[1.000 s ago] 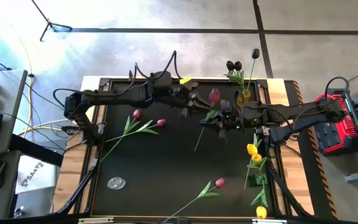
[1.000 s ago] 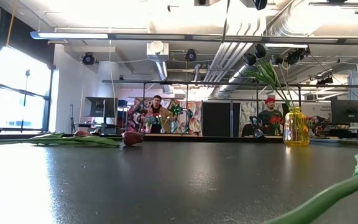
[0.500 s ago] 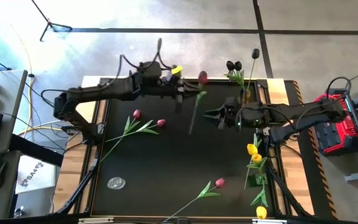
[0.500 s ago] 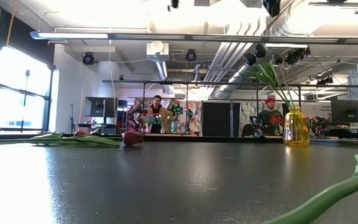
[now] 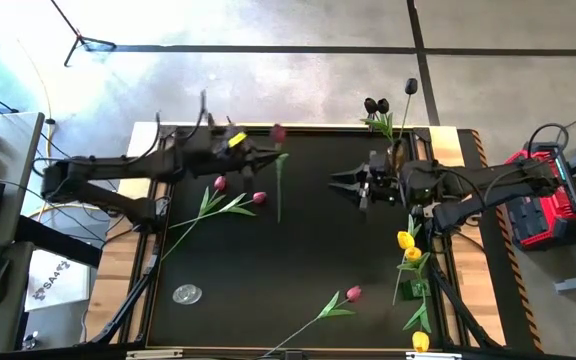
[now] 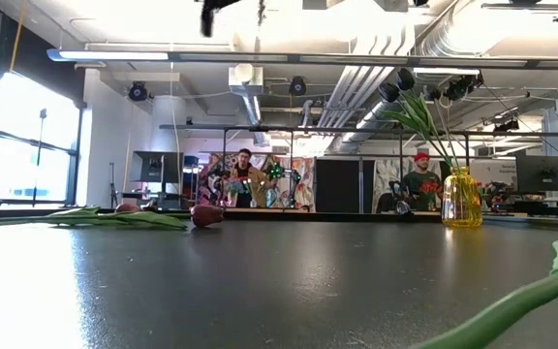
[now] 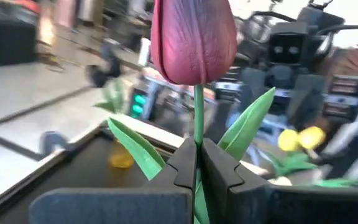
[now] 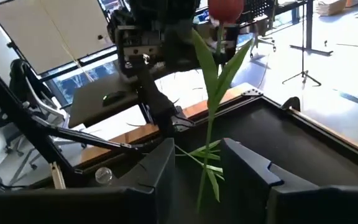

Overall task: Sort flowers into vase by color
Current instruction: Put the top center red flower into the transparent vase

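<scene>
Held aloft over the far left part of the black table top (image 5: 298, 270): one artificial pink-magenta tulip with a long thin green stem and pointed leaves (image 5: 278, 165), pinched at mid-stem by the dark left gripper (image 5: 253, 155), fingers (image 7: 182, 165) clamped tight on the stalk just where the leaves branch off. Gripped there, probably, so that head and lower stem both hang free, leaving the bare end ready to drop into a vase mouth. Long axis close to vertical: head pointing up in both wrist views, stem end pointing down toward the table, clear of the surface. Well apart on the right, the dark right gripper (image 5: 353, 186), jaws spread with nothing between them, aimed across at the tulip from the near side of the small yellow glass vase of near-black purple tulips (image 5: 394, 152). Judged as just past a handover, the right arm waiting. Lying flat and unsorted: a pair of pink tulips on the left of the table (image 5: 230, 196), another pink tulip toward the near edge (image 5: 340, 300), and yellow tulips bunched at the right edge (image 5: 408, 250). No pink-only vase identifiable.
</scene>
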Robot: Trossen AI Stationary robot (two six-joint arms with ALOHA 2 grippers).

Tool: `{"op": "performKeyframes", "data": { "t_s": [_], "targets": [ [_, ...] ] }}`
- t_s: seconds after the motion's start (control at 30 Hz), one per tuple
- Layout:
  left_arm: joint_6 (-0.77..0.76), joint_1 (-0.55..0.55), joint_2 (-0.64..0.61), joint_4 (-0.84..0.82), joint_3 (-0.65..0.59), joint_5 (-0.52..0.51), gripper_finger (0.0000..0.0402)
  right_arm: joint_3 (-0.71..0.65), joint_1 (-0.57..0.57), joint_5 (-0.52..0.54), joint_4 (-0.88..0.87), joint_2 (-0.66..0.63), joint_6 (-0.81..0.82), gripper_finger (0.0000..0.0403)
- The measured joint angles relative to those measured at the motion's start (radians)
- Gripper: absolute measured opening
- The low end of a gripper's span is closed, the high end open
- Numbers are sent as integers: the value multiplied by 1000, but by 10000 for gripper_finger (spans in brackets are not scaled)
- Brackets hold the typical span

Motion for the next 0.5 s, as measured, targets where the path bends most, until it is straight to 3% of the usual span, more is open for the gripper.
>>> {"op": "performKeyframes", "data": {
  "t_s": [0.13, 0.3, 0.5],
  "targets": [
    [10, -29, -126, 96, -178, -132, 0, 0, -1, -26, -23, 7, -63, 119],
    [38, -72, -254, 174, -337, -127, 0, 0, -6, 40, -66, 14, -101, 117],
    [39, -133, -310, 162, -397, -132, 0, 0, -24, 109, -25, 14, -26, 95]
  ]
}}
